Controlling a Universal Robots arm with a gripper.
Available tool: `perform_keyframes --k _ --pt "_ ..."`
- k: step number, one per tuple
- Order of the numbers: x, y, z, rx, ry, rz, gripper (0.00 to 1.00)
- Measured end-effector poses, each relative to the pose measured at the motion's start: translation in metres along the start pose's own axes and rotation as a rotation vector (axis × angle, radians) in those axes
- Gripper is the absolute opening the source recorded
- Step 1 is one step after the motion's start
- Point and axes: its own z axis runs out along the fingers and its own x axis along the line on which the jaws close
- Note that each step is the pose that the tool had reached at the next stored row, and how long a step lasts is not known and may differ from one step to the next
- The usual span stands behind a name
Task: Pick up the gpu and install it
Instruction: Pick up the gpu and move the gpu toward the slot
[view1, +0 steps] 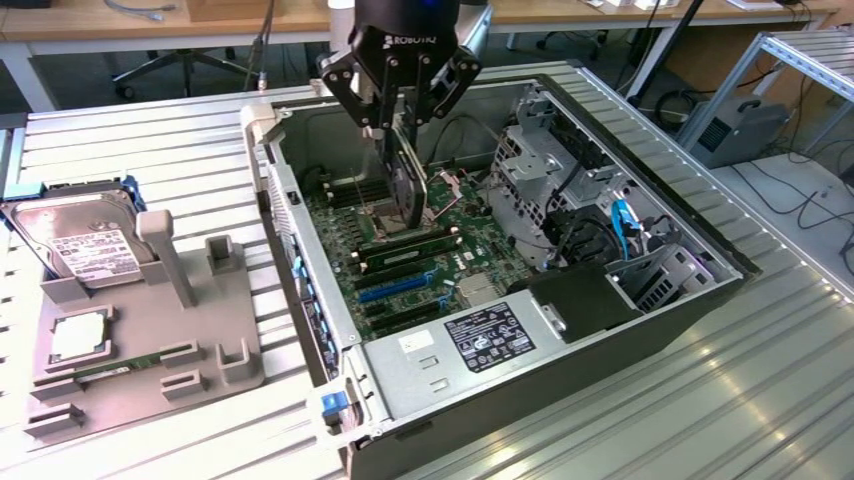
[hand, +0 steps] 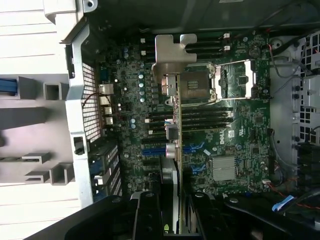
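The gpu (view1: 408, 180) hangs edge-down inside the open computer case (view1: 641, 320), over the motherboard (view1: 461, 225) near the CPU socket. My gripper (view1: 396, 122) is shut on its upper edge. In the wrist view the gpu (hand: 173, 125) appears edge-on, with its silver bracket (hand: 172, 52) at the far end above the socket (hand: 220, 82) and memory slots. The black fingers (hand: 148, 215) clamp it from both sides. The blue expansion slots (view1: 394, 290) lie nearer the power supply, apart from the card's lower edge.
A grey fixture (view1: 160, 370) at the exterior view's left holds a silver hard drive (view1: 80, 245), a processor chip (view1: 78, 335) and a green memory stick (view1: 114, 368). The drive cage (view1: 534, 170) and cables (view1: 621, 225) crowd the case's far side. The power supply (view1: 487, 335) sits at the front.
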Motion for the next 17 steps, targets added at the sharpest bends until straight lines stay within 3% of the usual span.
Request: perform_keyframes --k 17 --pt "-0.013 0.0011 0.0024 0.0021 -0.0002 0.0 0.27"
